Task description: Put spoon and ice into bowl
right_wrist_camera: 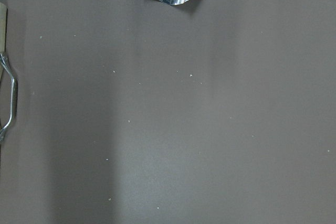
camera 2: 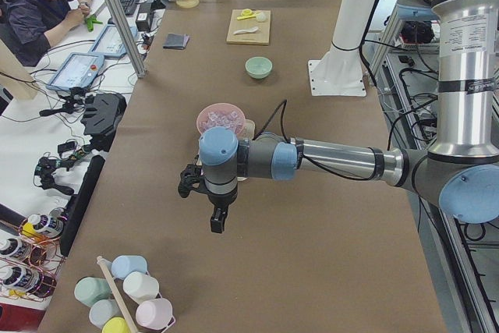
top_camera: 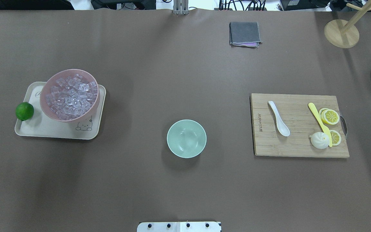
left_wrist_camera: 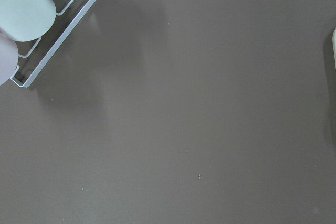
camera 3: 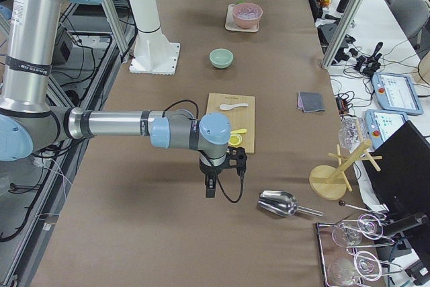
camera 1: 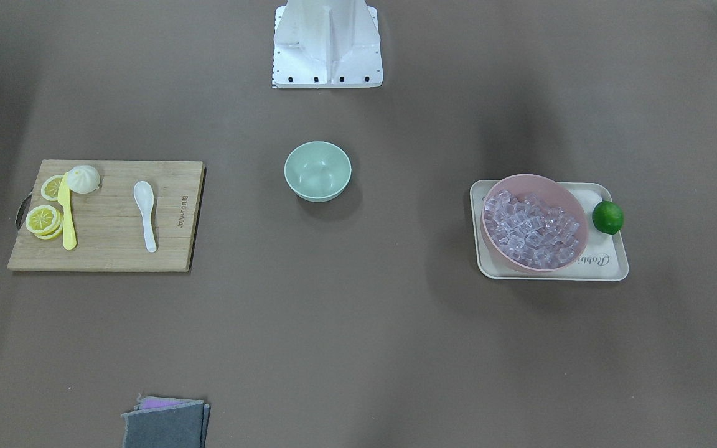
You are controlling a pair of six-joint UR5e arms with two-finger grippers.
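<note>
Left gripper (camera 2: 217,222) shows only in the left side view, pointing down over the brown table (camera 2: 312,216); it holds nothing, but can't tell its opening. Right gripper (camera 3: 210,189) is the same in the right side view: holding nothing, opening can't tell.

Front view: small round mint-green bowl (camera 1: 317,171), empty. Glossy white soup spoon (camera 1: 145,214) lies flat on bamboo cutting board (camera 1: 109,249), well apart on the bowl's robot-right.

Overhead: larger pink bowl (top_camera: 45,100) on cream tray (top_camera: 53,129), well apart on the mint bowl's robot-left, heaped with clear ice cubes (top_camera: 71,96).
</note>
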